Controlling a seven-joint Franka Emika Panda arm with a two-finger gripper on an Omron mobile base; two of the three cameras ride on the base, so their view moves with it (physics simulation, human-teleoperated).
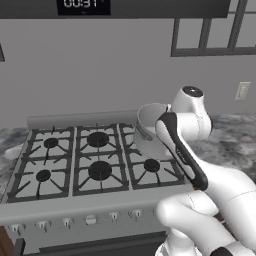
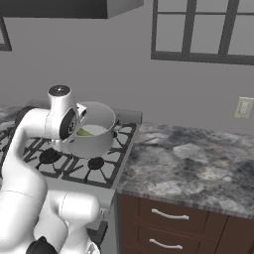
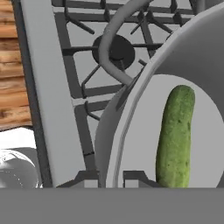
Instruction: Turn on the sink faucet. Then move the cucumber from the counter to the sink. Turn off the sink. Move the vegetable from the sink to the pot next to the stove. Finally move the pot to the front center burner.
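The gripper [image 3: 109, 181], jaws nearly shut on its rim, is holding the round shiny steel pot [image 2: 94, 130], carrying the dark green cucumber [image 3: 176, 135], above the silver stove's [image 1: 90, 160] right-hand grates, the front center burner [image 1: 99, 170] lying leftward.

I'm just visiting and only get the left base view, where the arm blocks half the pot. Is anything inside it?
Observer: Yes, a cucumber lies on the bottom of the pot.
Visitor: Is the robot holding the pot?
Observer: The gripper is shut on the pot's rim, with one finger inside and one outside.
Visitor: What is under the hand?
Observer: A black burner of the stove, with the pot's arched handle crossing in front of it.
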